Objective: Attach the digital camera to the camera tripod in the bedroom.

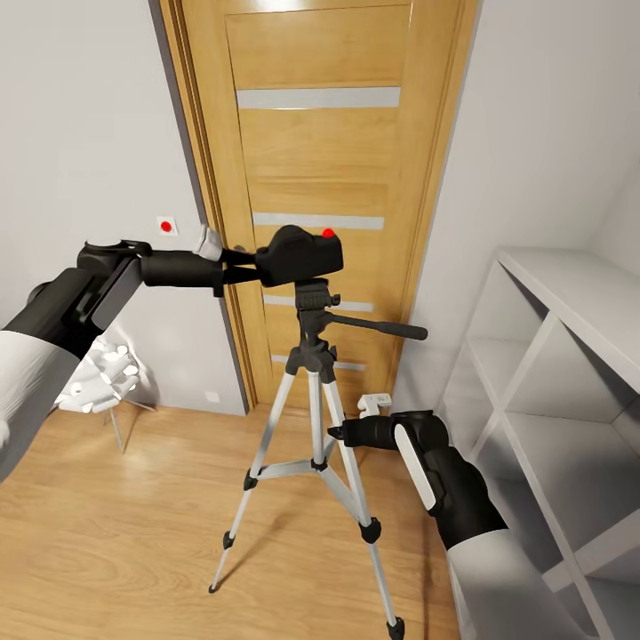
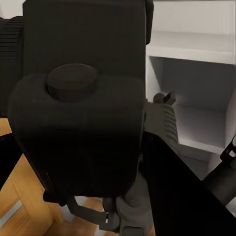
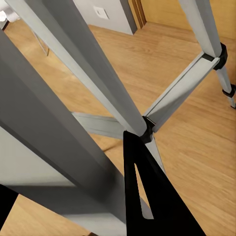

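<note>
At mid-left of the head view the left gripper (image 1: 242, 264) reaches rightward, its jaws clamped on the camera (image 1: 300, 254), which is just above the black head of the tripod (image 1: 313, 391) at frame centre, before the oak door (image 1: 316, 169). Lower right, the right gripper (image 1: 336, 433) is against a tripod leg; whether its jaws grip it I cannot tell. White shelving (image 1: 569, 373) fills the right edge.

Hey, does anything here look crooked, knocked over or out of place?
Nothing stands out. The camera tripod stands upright on the floor, the digital camera is level just above its head, held by the left hand, and the right hand is against a leg.
</note>
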### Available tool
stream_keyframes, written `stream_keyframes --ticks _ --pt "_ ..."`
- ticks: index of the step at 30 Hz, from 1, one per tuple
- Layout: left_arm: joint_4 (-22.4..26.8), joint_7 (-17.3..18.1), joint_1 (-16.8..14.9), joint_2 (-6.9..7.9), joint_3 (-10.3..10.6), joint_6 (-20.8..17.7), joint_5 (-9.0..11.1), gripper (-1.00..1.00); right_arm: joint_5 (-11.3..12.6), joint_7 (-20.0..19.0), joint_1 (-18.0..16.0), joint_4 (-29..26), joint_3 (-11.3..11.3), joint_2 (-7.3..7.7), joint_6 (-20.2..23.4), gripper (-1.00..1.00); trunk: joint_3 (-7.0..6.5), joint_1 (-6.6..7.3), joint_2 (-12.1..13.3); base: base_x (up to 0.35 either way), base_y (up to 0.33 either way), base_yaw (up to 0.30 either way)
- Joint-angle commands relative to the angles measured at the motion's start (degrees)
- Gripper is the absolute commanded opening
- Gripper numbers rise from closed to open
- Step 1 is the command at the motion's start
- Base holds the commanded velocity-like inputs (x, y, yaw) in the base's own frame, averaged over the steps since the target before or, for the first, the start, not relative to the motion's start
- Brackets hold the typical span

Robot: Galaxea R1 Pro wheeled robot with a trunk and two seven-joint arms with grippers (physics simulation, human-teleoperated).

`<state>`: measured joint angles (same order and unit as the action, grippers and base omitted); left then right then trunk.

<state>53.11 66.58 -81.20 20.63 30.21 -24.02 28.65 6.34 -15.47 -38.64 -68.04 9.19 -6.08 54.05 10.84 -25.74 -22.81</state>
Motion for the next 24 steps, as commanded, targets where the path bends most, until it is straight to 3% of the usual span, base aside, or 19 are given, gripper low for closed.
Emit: stream_keyframes --ticks 1,10,24 --pt "0.06 0.0 -0.1 -0.02 0.28 -0.06 0.53 -1.0 -1.59 0.23 -0.03 0.45 -0.05 0.01 0.16 -1.0 0.13 -0.04 -0.1 0.0 0.0 0.0" --pt "0.12 0.02 -0.1 -0.24 0.49 3.45 0.28 -1.0 -1.59 0.19 -0.03 0.45 -0.05 0.02 0.18 -1.0 0.13 -0.04 -0.1 0.0 0.0 0.0" --pt "0.25 -0.11 -0.1 -0.29 0.75 4.05 -0.42 -1.0 -1.58 0.18 -0.03 0.45 -0.05 0.02 0.24 -1.0 0.13 -0.04 -0.1 0.0 0.0 0.0"
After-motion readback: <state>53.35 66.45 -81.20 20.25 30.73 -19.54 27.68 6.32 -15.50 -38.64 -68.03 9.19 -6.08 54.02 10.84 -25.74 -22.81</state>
